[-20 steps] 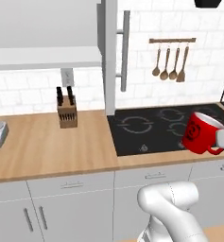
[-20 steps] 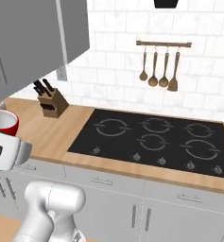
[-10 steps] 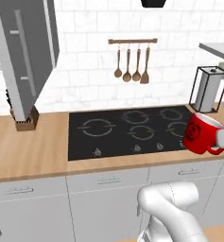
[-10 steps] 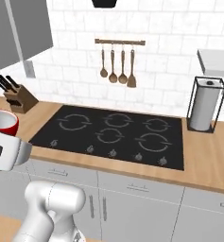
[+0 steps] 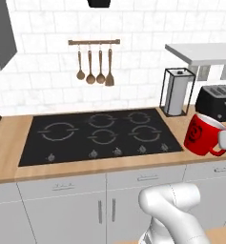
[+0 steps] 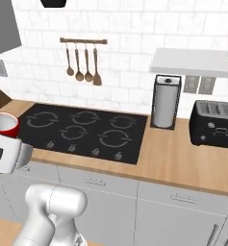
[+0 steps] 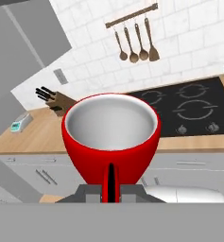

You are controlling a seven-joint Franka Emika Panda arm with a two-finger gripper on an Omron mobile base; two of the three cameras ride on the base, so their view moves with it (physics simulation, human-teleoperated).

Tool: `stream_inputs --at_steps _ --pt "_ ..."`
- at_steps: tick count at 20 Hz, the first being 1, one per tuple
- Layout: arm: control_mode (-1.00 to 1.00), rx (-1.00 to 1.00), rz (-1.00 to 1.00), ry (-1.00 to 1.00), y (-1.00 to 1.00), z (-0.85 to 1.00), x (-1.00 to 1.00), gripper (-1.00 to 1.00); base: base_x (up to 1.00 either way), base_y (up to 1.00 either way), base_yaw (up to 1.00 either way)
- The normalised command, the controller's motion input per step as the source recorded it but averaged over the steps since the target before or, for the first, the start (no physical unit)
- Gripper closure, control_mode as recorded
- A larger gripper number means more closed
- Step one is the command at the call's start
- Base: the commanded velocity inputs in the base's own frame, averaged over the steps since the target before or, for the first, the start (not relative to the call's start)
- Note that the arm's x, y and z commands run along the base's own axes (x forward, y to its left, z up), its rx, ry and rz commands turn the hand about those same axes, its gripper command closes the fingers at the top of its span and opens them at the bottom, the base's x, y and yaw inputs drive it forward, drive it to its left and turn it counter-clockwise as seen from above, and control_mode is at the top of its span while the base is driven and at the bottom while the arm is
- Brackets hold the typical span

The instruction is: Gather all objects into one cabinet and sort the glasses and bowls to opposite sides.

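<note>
- The pincer (image 7: 111,196) is clenched on the handle of the red mug (image 5: 203,135). In the hand view the handle runs straight down between the finger tips, so the mug sits upright in front of the hand with its white inside facing up.
- Gripping by the handle keeps the rim and bowl of the mug free, which I judge will let it be set down on a shelf without the fingers getting in the way.
- In the left base view the mug hangs at the right edge, above the front of the wooden counter (image 5: 5,157) and just beside the black hob (image 5: 95,136), its dark round emblem turned toward the hob. It is carried clear of the surface, touching nothing but the hand.
- A grey cabinet door (image 7: 35,35) shows at the upper left of the hand view, well apart from the mug. The mug is thus in transit, not yet placed.
- The paper-towel holder (image 6: 164,102) and toaster (image 6: 215,123) stand on the counter to the right of the hob.
</note>
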Motion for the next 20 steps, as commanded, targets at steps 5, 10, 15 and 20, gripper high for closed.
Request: stream_inputs --at_steps 5,10,15,20 --pt "1.0 0.0 0.0 0.0 0.0 0.0 0.0 1.0 -0.22 -0.73 0.0" --pt "1.0 0.0 0.0 0.0 0.0 0.0 0.0 1.0 -0.17 -0.72 0.0" --pt "1.0 0.0 0.0 0.0 0.0 0.0 0.0 1.0 -0.13 -0.73 0.0" --pt "1.0 0.0 0.0 0.0 0.0 0.0 0.0 1.0 -0.1 -0.72 0.0"
